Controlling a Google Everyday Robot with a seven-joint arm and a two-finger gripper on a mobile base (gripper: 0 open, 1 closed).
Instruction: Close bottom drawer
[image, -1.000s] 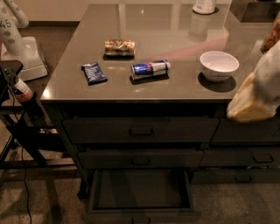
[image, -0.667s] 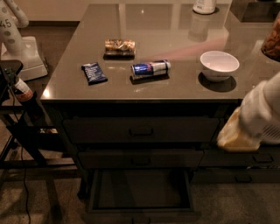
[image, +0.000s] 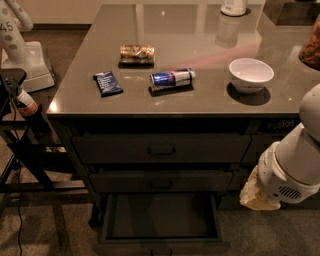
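Observation:
The bottom drawer (image: 161, 218) is the lowest of the three-drawer stack under the counter. It stands pulled out, showing a plain dark interior, and its low front panel (image: 165, 246) is at the bottom edge of the view. My arm (image: 292, 165) comes in from the right. Its gripper end (image: 256, 196) hangs low, to the right of the open drawer and at about its height, apart from it. The two drawers above, the top drawer (image: 161, 148) and the middle drawer (image: 161, 181), are shut.
On the grey counter (image: 210, 95) lie a blue can (image: 172, 79) on its side, a dark snack packet (image: 108, 83), a brown snack packet (image: 137, 53) and a white bowl (image: 251, 74). A black stand (image: 20, 150) with cables is at the left. A neighbouring drawer stack (image: 272, 135) is behind my arm.
My arm has moved down from counter height to the level of the lower drawers, on the right. The bottom drawer has stayed open.

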